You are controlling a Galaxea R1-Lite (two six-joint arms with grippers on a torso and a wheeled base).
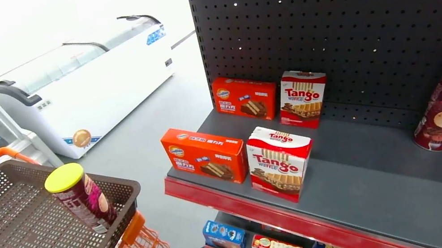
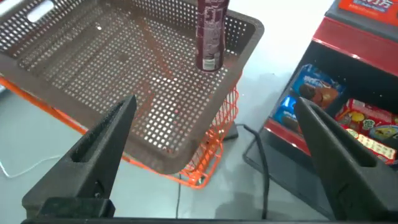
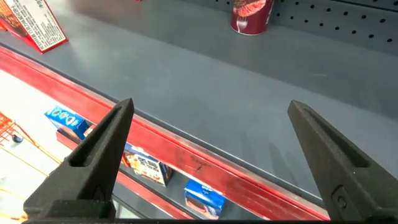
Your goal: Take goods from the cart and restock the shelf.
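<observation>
Currently, left hand (image 2: pixel 214 107) open above cart basket (image 2: pixel 93 68), chip can (image 2: pixel 211 34) standing inside by its wall, right hand (image 3: pixel 209 107) open over shelf (image 3: pixel 249 81), second chip can (image 3: pixel 250 15) at back.

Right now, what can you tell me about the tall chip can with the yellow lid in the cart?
The tall dark red chip can is a slim, cardboard-looking tube with a printed wrap and a round yellow plastic lid shut on top. It stands on its base on the floor of the brown perforated plastic basket, near the corner closest to the grey metal shelf. Nothing grips it.
</observation>
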